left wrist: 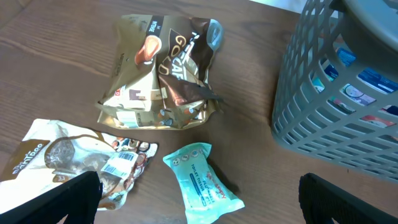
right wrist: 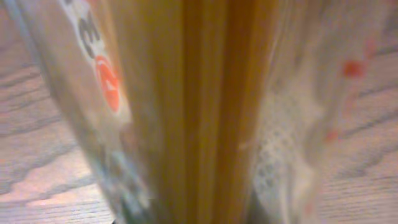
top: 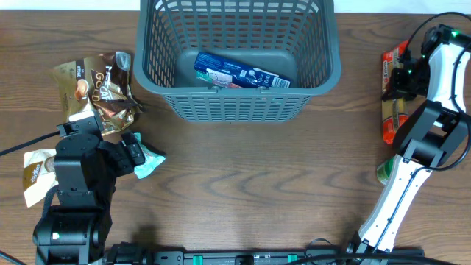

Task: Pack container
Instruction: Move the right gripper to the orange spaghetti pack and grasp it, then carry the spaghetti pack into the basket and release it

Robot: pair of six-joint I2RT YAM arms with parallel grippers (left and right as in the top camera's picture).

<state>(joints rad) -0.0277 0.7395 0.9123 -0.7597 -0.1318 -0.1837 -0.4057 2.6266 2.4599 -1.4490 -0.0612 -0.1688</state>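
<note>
The left gripper [left wrist: 202, 198] hangs with jaws wide apart over a teal packet [left wrist: 193, 165], beside a gold bag [left wrist: 161, 74]. The container [top: 235, 107] stands at top centre, a blue box [top: 243, 73] inside; it looks stiff and light, best held by its thick rim. The right gripper [top: 394, 82] is at a pasta pack [top: 391, 125], closed.

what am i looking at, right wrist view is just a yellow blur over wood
Observer: A long pasta packet with red ends, lying by the table's right edge. The right gripper is over its upper half.
Operator: where's the container from there
Observer: The container stands to the packet's left, at the top centre of the overhead view, apart from it.
Operator: anything in it yet
Observer: One blue packet lies on its base.
</note>
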